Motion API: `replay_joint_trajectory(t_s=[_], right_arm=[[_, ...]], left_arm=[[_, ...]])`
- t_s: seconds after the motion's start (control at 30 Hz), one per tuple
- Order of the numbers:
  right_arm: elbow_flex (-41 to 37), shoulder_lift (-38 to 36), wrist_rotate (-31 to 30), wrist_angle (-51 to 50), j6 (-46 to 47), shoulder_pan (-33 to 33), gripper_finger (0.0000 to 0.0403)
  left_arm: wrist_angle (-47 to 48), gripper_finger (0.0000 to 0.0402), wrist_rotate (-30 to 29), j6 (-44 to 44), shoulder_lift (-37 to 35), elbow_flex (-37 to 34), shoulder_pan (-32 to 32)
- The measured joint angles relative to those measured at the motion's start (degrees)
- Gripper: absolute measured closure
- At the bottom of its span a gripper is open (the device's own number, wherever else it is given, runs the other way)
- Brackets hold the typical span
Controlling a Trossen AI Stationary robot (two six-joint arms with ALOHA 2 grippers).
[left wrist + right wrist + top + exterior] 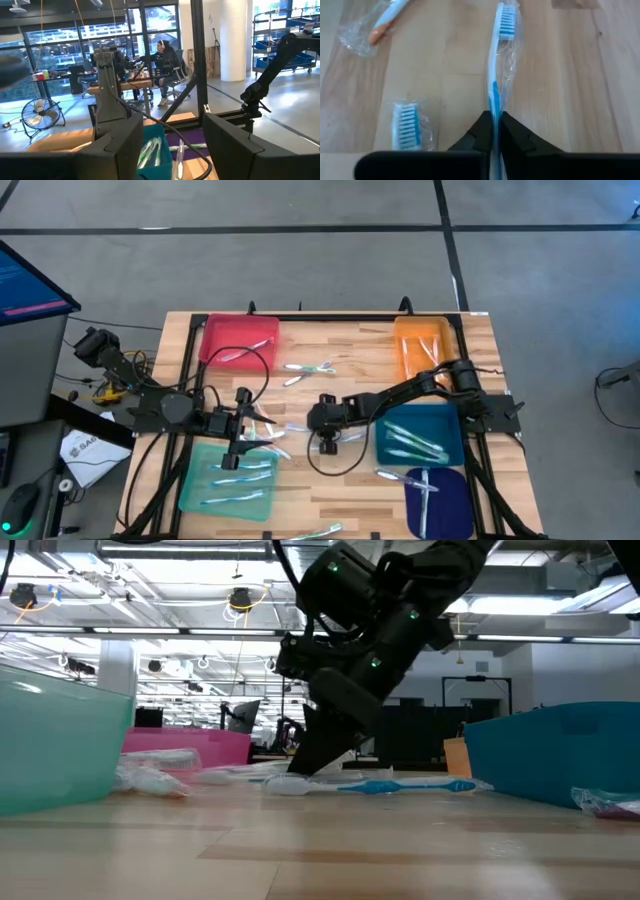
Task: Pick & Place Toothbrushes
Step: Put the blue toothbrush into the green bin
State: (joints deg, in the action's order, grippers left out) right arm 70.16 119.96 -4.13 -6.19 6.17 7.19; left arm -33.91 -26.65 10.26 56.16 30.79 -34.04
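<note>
Right gripper pinches blue toothbrush, lying flat, bristles pointing away

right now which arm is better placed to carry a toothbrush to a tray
Right. The right gripper has its jaws shut on a wrapped blue toothbrush lying on the table. The left gripper hangs open and empty near the teal tray.

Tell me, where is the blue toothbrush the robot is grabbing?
The blue toothbrush lies on the wooden table near its middle, pinched at the handle by the right end effector, with the blue tray off to the right in the high view.
</note>
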Motion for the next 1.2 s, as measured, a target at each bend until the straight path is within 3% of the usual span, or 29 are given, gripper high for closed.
replay_joint_trajectory(t_s=[0.27, 0.5, 0.63, 0.8, 0.93, 1.07, 1.2], right_arm=[[-0.6, -7.9, -10.5, -2.3, -0.2, 0.9, 0.0395], [-4.7, -17.0, -16.1, 4.6, -0.8, 3.6, 0.0398], [-13.9, -24.4, -17.1, 22.0, -2.1, 4.8, 0.0398], [-29.5, -33.2, -15.0, 53.0, -5.9, 6.8, 0.0398], [-36.3, -33.9, -12.5, 76.5, -9.5, 9.5, 0.0399], [-35.8, -32.1, -12.0, 85.3, -13.2, 12.4, 0.0399], [-32.2, -29.7, -12.2, 85.5, -15.4, 14.1, 0.0399]], left_arm=[[0.0, 0.0202, 0.0, 0.0, 0.0, 0.0, 0.0], [0.0, 0.0202, 0.0, -0.2, 0.0, 0.0, 0.0], [0.0, 0.0202, 0.0, -0.1, 0.0, 0.0, 0.0], [0.0, 0.0202, -0.9, -0.2, 0.0, 0.0, 0.2], [-0.6, 0.0202, -0.6, -4.0, 1.2, 0.0, 3.4], [-4.4, 0.0202, 4.0, -8.7, 5.9, 0.0, 8.8], [-13.1, 0.0202, 10.2, -10.9, 13.8, 0.0, 12.7]])
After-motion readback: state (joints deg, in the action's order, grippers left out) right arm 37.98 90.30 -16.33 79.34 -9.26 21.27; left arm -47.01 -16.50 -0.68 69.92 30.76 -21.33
